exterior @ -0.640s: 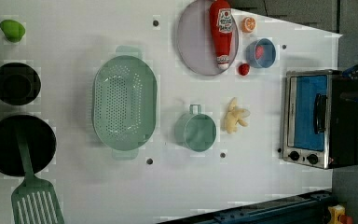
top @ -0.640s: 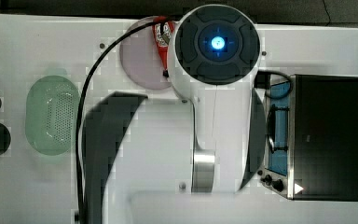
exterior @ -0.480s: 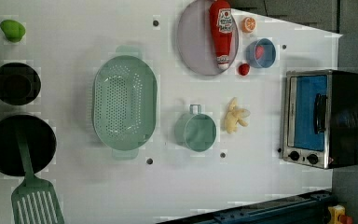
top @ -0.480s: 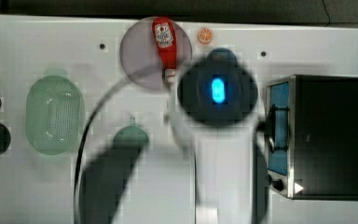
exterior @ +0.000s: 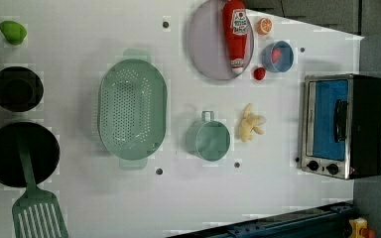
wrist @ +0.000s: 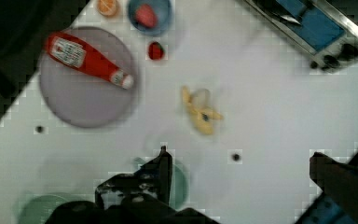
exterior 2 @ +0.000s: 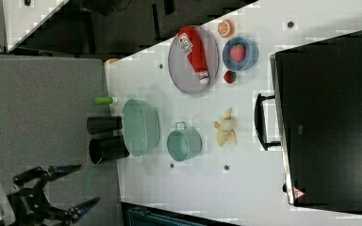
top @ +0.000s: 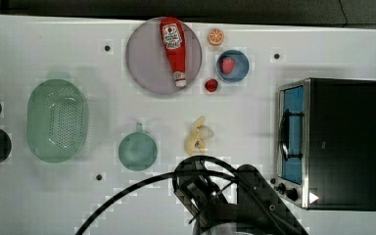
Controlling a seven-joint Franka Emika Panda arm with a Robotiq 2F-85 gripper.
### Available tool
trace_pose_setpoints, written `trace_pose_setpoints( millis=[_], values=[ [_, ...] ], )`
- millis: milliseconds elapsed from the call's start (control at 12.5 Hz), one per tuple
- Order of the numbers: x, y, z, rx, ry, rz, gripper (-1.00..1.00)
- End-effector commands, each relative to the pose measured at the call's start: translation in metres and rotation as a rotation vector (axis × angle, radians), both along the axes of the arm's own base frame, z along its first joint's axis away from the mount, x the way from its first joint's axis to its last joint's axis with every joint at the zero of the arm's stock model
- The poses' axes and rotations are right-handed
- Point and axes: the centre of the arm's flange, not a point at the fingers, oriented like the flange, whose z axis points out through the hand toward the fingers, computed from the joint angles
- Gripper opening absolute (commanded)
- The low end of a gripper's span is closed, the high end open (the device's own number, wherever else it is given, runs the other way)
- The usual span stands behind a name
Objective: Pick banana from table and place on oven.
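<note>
Our hand, fingers spread and empty at the right view's lower left, sits well apart from the banana, whose long axis runs up-down mid-frame on the bench.

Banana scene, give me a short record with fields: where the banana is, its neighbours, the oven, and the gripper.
banana: lying on the table, not held
neighbours: teal cup to the top view's left, oven to the top view's right
oven: door shut, black top bare
gripper: open, above the table, apart from the banana
task stage: banana not yet picked
</note>
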Motion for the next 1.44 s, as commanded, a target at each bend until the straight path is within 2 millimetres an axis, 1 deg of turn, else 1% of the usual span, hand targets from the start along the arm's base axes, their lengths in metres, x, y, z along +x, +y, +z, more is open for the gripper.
trace_pose_setpoints(
  millis=[80, 320, 480, 640, 800, 960, 1120, 1280, 1440],
  values=[
    [0.060, 0.001, -0.112, 0.023, 0.237, -0.032, 1.00],
    [0.093, 0.001, -0.180, 0.022, 0.291, -0.031, 1.00],
    [0.115, 0.001, -0.225, 0.021, 0.296, -0.030, 1.00],
    [0.129, 0.000, -0.271, 0.020, 0.301, -0.029, 1.00],
    [0.137, 0.000, -0.315, 0.019, 0.301, -0.029, 1.00],
    [0.140, -0.001, -0.357, 0.018, 0.279, -0.030, 1.00],
    [0.137, -0.001, -0.391, 0.017, 0.247, -0.028, 1.00],
    [0.126, 0.000, -0.420, 0.018, 0.236, -0.028, 1.00],
    [0.115, 0.000, -0.445, 0.018, 0.238, -0.028, 1.00]
  ],
)
